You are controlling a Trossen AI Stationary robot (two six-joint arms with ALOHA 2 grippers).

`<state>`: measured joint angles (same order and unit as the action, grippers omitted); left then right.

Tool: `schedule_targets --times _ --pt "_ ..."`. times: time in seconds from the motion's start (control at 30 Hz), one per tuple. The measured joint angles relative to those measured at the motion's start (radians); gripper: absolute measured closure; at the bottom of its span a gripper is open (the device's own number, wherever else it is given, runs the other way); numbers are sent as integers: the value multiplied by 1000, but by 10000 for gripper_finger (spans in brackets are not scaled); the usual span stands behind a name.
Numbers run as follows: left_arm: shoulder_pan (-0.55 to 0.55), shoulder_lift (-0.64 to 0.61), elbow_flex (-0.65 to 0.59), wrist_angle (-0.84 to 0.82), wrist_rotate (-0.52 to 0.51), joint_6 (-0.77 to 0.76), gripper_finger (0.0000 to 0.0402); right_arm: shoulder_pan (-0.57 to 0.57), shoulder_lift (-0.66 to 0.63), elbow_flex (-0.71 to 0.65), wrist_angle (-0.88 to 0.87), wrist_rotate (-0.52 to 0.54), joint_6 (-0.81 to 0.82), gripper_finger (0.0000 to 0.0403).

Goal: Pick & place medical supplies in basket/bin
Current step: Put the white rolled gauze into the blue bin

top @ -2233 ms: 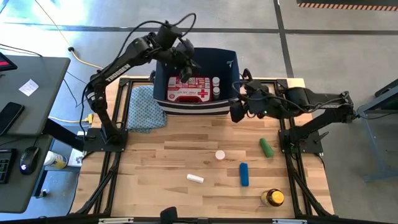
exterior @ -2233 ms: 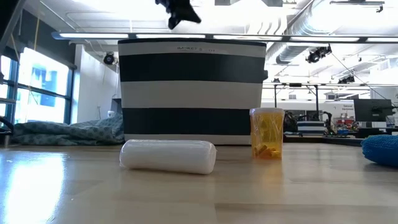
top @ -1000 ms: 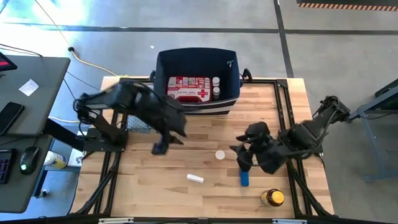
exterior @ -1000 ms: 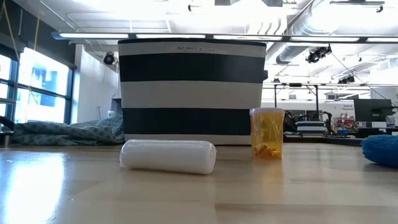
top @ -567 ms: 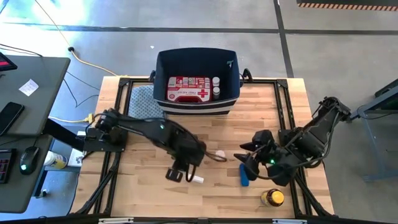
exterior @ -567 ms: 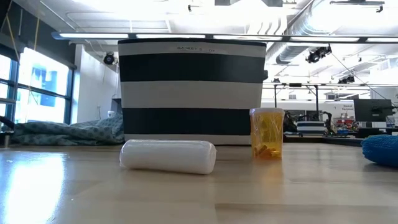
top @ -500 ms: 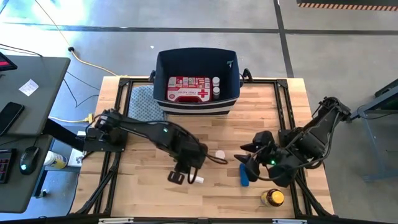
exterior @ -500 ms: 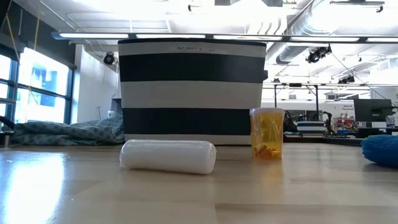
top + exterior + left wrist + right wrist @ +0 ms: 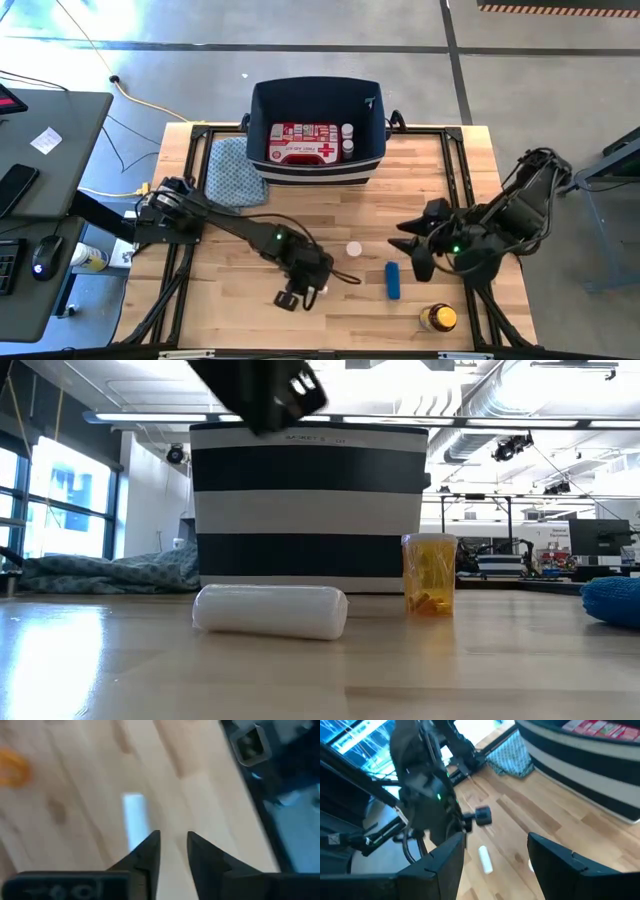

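In the lower centre of the high view, the left end effector (image 9: 297,295) hovered, narrowly parted and empty, beside the white tube (image 9: 318,289) on the counter (image 9: 300,215). It needed to straddle the tube squarely before closing. The right end effector (image 9: 418,262) waited half open near the blue cylinder (image 9: 393,281).

The surface (image 9: 300,215) is made of light wooden boards with a black frame around it. At its far edge sits the big dark blue basket (image 9: 263,125) with a white stripe. Just beside the basket, on the left, lies a blue-green patterned cloth (image 9: 229,171). In the middle lies a small white round cap (image 9: 353,248). A white tube (image 9: 270,611) lies closer to the front. A blue cylinder (image 9: 393,281) lies to the right of it. A yellow-capped amber bottle (image 9: 438,318) stands near the front right corner.
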<state>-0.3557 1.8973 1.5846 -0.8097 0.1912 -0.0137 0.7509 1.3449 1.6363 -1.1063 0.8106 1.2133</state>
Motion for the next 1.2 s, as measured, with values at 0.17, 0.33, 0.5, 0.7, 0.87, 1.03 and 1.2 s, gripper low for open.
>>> schedule_targets --times 0.17,0.33,0.5,0.7,0.87,1.03,1.2 --pt "16 0 -61 18 -66 -20 203 -4 -18 1 -28 19 -20 195" --pt "15 30 -100 42 -49 -44 131 -24 -18 1 -49 18 -18 195" --pt "14 76 -97 71 -21 -56 90 -38 -18 1 -51 18 -18 195" --pt "15 115 -93 86 -51 -70 102 -50 -17 1 -64 21 -25 195" --pt "15 146 -97 48 -39 -82 128 -58 -17 1 -85 12 -23 195" --pt "15 163 -98 52 -75 -100 156 -58 -17 1 -95 7 -15 195" --pt "15 163 -96 93 -75 -100 196 -58 -17 1 -105 -1 -10 195"
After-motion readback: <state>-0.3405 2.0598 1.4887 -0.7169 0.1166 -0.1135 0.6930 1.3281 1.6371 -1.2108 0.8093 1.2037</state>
